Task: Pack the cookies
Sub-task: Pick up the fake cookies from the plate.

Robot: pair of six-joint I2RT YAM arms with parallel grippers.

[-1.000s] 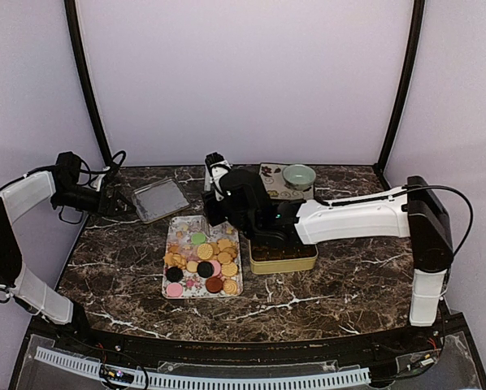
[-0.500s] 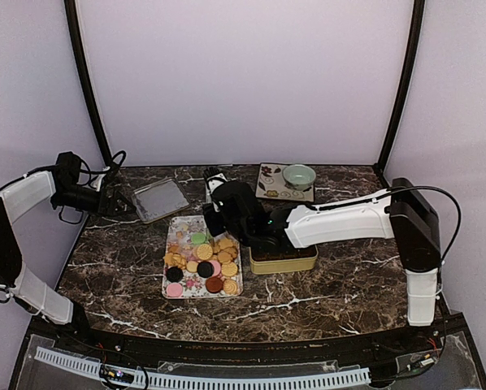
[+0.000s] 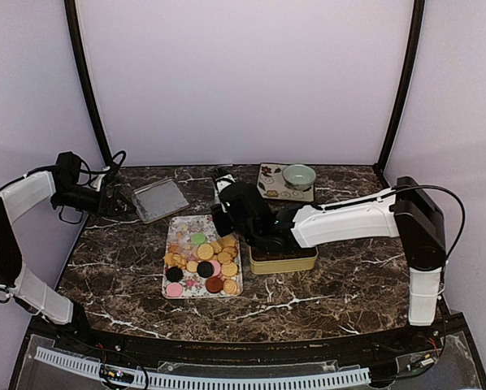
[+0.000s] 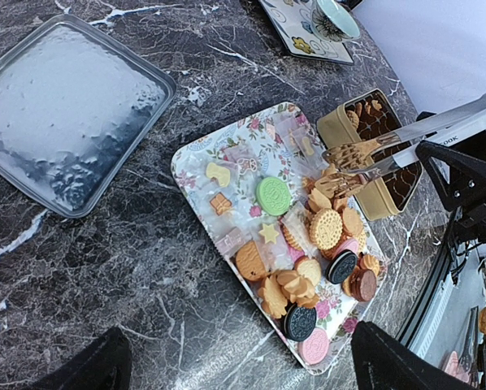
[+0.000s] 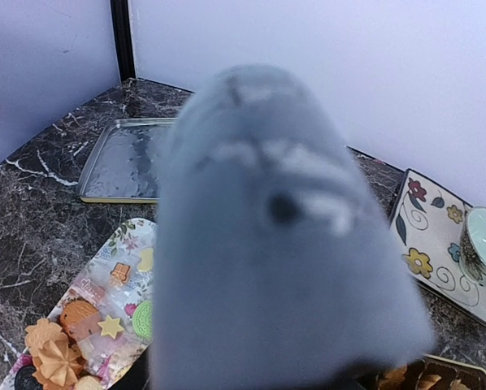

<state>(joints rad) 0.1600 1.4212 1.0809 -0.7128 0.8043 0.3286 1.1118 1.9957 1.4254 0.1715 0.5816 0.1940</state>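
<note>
Currently right jaws grip tongs (image 4: 353, 153) at cookies (image 4: 326, 228); left jaws agape.

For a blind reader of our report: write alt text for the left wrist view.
Metal tongs reach over cookies piled on a flowery tray; a gold tin sits beside it, and a silver tray lies apart at left.
</note>
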